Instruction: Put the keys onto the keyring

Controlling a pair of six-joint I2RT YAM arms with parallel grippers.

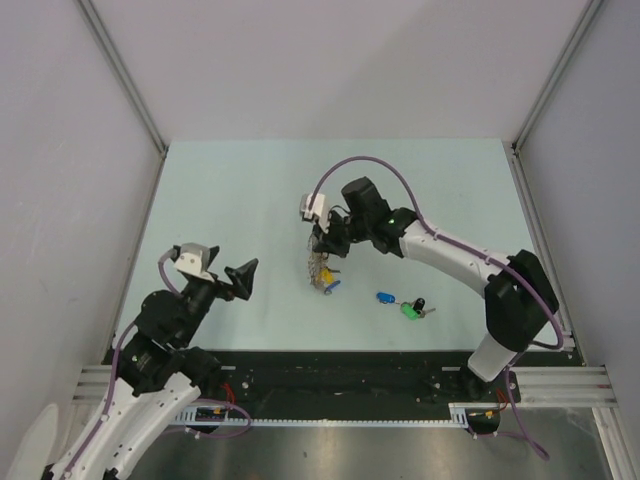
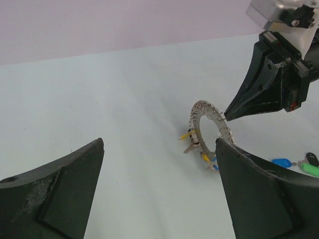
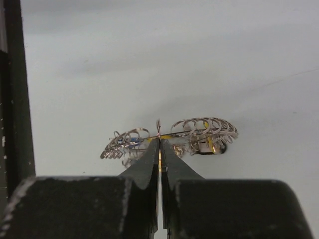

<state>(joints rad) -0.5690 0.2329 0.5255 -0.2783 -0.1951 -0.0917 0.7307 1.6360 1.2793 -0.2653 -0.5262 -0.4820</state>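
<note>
The keyring hangs in the air above the pale table, with yellow and blue keys hanging at its bottom. My right gripper is shut on the ring's top edge; in the right wrist view the tips pinch the ring at its rim. In the left wrist view the ring hangs upright under the right gripper, with a yellow key sticking out. Blue, green and black keys lie loose to the right. My left gripper is open and empty, left of the ring.
Grey walls with metal frame posts close in the table on three sides. A black rail runs along the near edge by the arm bases. The loose keys also show in the left wrist view.
</note>
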